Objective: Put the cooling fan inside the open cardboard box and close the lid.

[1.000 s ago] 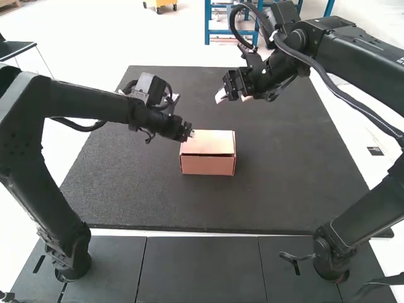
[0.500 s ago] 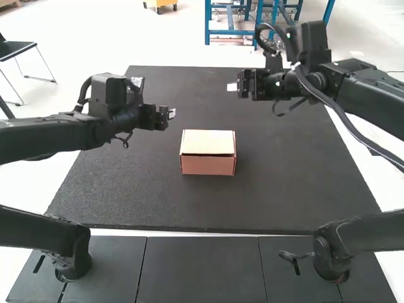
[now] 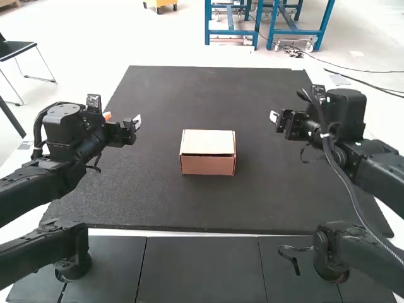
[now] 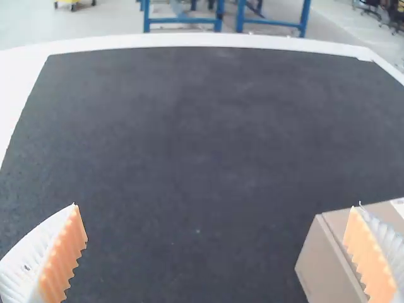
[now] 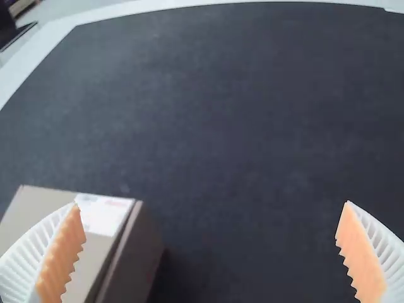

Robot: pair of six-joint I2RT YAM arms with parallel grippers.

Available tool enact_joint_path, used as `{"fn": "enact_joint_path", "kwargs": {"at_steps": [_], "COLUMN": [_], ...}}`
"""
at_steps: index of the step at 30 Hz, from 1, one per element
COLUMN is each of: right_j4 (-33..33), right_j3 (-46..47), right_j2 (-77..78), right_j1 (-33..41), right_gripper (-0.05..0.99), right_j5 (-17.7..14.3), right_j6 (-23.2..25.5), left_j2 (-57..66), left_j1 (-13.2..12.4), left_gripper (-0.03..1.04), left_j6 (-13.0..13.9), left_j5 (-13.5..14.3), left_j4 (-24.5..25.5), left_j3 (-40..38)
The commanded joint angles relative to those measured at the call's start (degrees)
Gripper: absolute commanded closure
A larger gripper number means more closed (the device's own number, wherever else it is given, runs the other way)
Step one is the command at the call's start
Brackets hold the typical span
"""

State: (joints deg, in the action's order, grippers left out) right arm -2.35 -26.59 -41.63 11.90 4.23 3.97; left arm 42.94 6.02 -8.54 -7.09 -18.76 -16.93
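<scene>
The cardboard box [image 3: 207, 151] stands in the middle of the black mat [image 3: 189, 88] with its lid flaps down flat on top. My left gripper [image 3: 123, 121] hovers to the left of the box, well apart from it, open and holding nothing. My right gripper [image 3: 282, 121] hovers to the right of the box, also open and holding nothing. In the left wrist view the gripper [image 4: 208, 259] has its orange pads [image 4: 60, 255] spread wide, with a corner of the box [image 4: 325, 259] near one finger. The right wrist view has its gripper [image 5: 208, 252] wide open too, the box [image 5: 107, 252] beside one finger.
The mat reaches well beyond the box on every side. Its white border [image 3: 82, 107] runs along the left, and dark base plates [image 3: 202, 268] lie at the near edge between the two arm bases.
Both arms have pulled away from the box. The left gripper left the box's top edge and swung out left; the right gripper dropped from behind the box to its right side.
</scene>
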Motion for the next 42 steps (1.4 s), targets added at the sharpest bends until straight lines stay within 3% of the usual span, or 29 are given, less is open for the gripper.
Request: {"fn": "enact_joint_path", "kwargs": {"at_steps": [1,4,7,12,16,18,21,23,25,28,29,34,39,42], "right_j4": [-2.66,-4.86,-6.7,-8.29,-9.16,-12.94,-13.21,-12.33,-8.46,-4.24,-3.1,-0.99,-1.61,-3.01], "right_j3": [4.09,8.66,12.79,14.9,16.48,19.38,23.51,25.89,26.59,26.59,26.59,26.59,26.59,26.59], "right_j2": [5.86,10.25,14.12,21.15,23.78,25.72,30.29,34.77,41.45,40.66,41.45,41.63,41.63,41.71], "right_j1": [-3.82,-7.42,-9.88,-8.21,-7.51,-6.89,-6.28,-6.36,-6.8,-7.07,-7.07,-6.98,-6.89,-6.98], "right_gripper": [0.03,0.03,0.03,0.03,0.03,0.03,0.03,0.03,0.03,0.03,0.03,0.03,0.02,0.02], "right_j5": [-1.5,-0.1,2.54,5.35,8.25,8.43,8.51,8.25,7.99,6.05,5.88,6.49,6.84,7.11], "right_j6": [-3.18,-5.11,-6.69,-6.43,-6.43,-10.91,-11.7,-11.61,-11.7,-13.37,-13.99,-15.39,-15.74,-17.85], "left_j2": [-4.79,-9.28,-14.2,-24.92,-37.23,-43.03,-42.32,-42.94,-43.03,-43.03,-43.03,-43.03,-43.03,-43.03], "left_j1": [-2.68,-4.44,-5.58,-6.11,-5.85,-5.85,-6.2,-6.64,-6.81,-7.16,-7.16,-8.04,-8.57,-8.57], "left_gripper": [0.05,0.05,0.05,0.05,0.05,0.05,0.05,0.05,0.05,0.05,0.05,0.05,0.05,0.05], "left_j6": [2.47,3.96,3.88,3.88,4.23,4.32,5.55,8.18,8.54,13.46,13.9,15.21,20.93,20.58], "left_j5": [-5.48,-6.79,-9.87,-13.3,-12.77,-12.59,-14.79,-16.02,-17.96,-17.78,-17.78,-17.6,-17.6,-17.6], "left_j4": [-1.19,-2.86,-3.91,-4.53,3.38,7.51,8.74,12.88,13.67,18.15,18.94,20.79,22.46,20.61], "left_j3": [2.87,6.73,10.51,16.93,17.1,17.1,17.1,17.1,17.02,17.02,17.02,17.02,17.02,16.93]}}
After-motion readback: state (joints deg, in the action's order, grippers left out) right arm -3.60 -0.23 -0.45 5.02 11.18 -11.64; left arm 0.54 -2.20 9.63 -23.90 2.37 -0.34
